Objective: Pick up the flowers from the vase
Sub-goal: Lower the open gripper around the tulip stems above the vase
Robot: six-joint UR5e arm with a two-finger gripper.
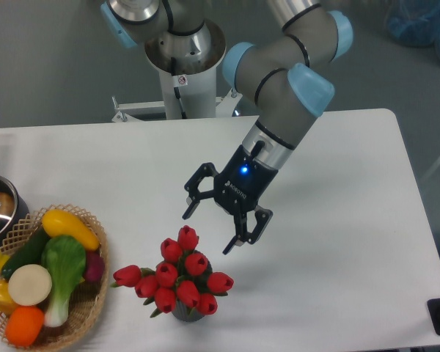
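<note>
Vase (188,311) stands near front table (352,220) edge, mostly hidden under flowers (177,281). Red tulip bunch sits in vase, spreading wider than it. Likely light, soft, easily crushed; best hold probably around gathered buds or stems. Gripper (211,226) hovers just behind and right of vase, jaws spread apart, empty, not touching flowers.

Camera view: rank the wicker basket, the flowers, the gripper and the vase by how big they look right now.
1. wicker basket, partly cut off at the left edge
2. flowers
3. gripper, open; raised nearer the camera, so close to the flowers
4. vase, mostly hidden
</note>
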